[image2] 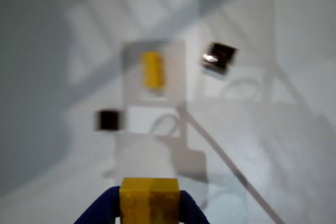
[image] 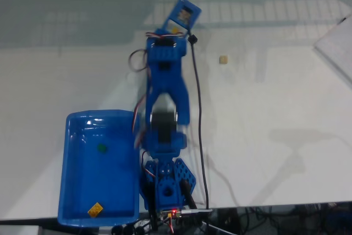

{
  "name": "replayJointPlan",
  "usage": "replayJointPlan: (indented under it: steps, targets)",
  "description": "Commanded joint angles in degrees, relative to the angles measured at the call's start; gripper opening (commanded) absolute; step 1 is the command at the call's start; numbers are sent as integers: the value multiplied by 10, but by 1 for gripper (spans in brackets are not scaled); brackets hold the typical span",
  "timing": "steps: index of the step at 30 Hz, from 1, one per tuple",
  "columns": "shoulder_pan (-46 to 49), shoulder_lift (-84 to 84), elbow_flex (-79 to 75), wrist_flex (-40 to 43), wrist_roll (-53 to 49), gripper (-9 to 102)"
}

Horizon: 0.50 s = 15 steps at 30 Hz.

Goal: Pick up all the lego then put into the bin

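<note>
In the wrist view my gripper (image2: 149, 207) is shut on a yellow lego brick (image2: 149, 198), with blue fingers (image2: 100, 212) on both sides of it. Below it on the white table lie another yellow brick (image2: 153, 69) and two black bricks (image2: 218, 56) (image2: 108, 120), all blurred. In the fixed view the arm stretches away from its base, and the gripper (image: 175, 28) is at the far end with a speck of yellow in it. A tan brick (image: 223, 59) lies to its right. The blue bin (image: 74, 169) sits left of the arm's base and holds a dark green brick (image: 102, 148) and a yellow brick (image: 95, 209).
A black cable (image: 198, 114) runs along the arm's right side down to the base electronics (image: 176, 212). A white sheet-like object (image: 336, 48) lies at the right edge. The table's front edge runs just below the bin and the base.
</note>
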Motion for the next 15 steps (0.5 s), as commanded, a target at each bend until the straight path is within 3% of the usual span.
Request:
replayJointPlan:
  steps: [1, 7, 10, 15]
  targets:
    - [-81, 175, 34, 39, 12, 0]
    - [-344, 481, 112, 221, -11, 0]
    - [-499, 559, 124, 326, -31, 0]
    - [-695, 619, 149, 432, -44, 0]
